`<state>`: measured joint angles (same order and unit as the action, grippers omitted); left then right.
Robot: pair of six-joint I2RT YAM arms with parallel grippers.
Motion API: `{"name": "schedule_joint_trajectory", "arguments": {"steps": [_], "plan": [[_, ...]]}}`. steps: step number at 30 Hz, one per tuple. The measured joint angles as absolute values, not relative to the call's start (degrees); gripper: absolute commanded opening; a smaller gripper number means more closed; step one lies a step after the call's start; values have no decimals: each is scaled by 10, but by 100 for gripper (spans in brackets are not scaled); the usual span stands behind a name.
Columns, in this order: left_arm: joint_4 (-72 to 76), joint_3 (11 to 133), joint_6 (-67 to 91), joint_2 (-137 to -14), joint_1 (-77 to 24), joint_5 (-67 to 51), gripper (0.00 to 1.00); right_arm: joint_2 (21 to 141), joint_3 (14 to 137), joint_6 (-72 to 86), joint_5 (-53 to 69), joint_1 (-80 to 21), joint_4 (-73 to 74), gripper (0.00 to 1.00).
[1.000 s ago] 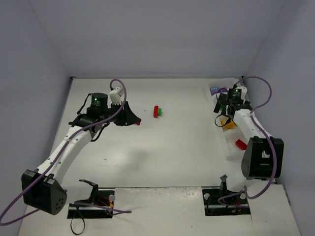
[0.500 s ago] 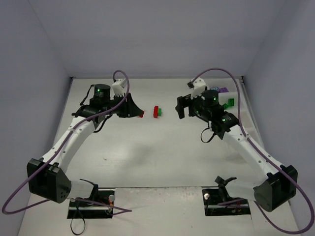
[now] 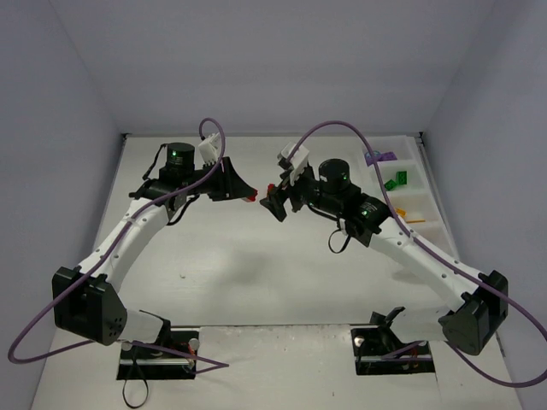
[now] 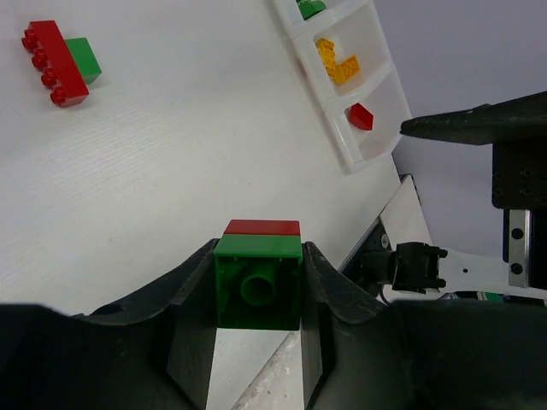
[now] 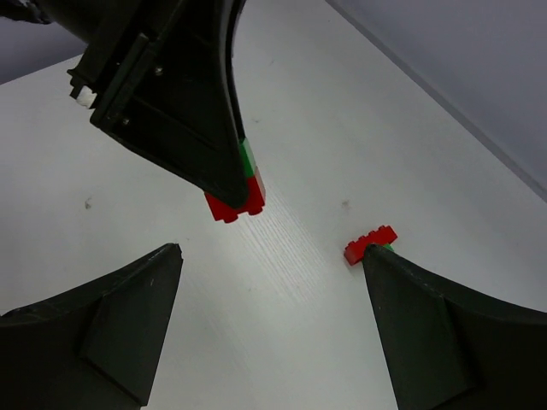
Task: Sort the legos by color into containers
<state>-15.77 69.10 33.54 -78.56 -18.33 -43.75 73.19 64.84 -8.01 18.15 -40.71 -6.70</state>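
My left gripper (image 4: 258, 249) is shut on a joined green-and-red lego (image 4: 257, 282) and holds it above the table; in the top view that gripper (image 3: 244, 193) is at mid-table, left of centre. My right gripper (image 3: 275, 202) is open and empty, facing the left one from close by. In the right wrist view its wide-apart fingers (image 5: 94, 333) frame the held lego (image 5: 239, 199). A second red-and-green lego pair (image 5: 370, 244) lies on the table beside the right finger, also shown in the left wrist view (image 4: 60, 60). The container tray (image 3: 420, 201) stands at the right edge.
The tray's bins hold purple legos (image 3: 381, 158), green legos (image 3: 396, 181) and yellow legos (image 3: 411, 219). The left wrist view shows yellow legos (image 4: 336, 60) and a red lego (image 4: 361, 115) in their bins. Walls enclose the table on three sides.
My right arm has swung from the tray at the right to the middle, its open gripper now facing the left one. My left gripper has edged right with its lego.
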Motion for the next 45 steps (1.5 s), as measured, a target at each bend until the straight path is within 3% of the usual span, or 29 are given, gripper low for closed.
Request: {"name": "schedule_joint_trajectory", "arguments": {"steps": [20, 29, 38, 41, 44, 45], "plan": [[-148, 700, 366, -778, -197, -456, 0, 808, 687, -133, 230, -437, -76, 71], [-152, 700, 366, -763, -198, -457, 0, 825, 694, -142, 239, -437, -76, 50], [-165, 700, 366, -763, -198, -464, 0, 825, 699, -144, 239, -437, -77, 49], [-165, 700, 366, -763, -199, -464, 0, 825, 699, -146, 240, -438, -77, 43], [-167, 704, 365, -763, -199, -460, 0, 826, 699, -149, 246, -441, -77, 20], [-171, 706, 365, -764, -199, -460, 0, 826, 699, -150, 245, -442, -78, 17]]}}
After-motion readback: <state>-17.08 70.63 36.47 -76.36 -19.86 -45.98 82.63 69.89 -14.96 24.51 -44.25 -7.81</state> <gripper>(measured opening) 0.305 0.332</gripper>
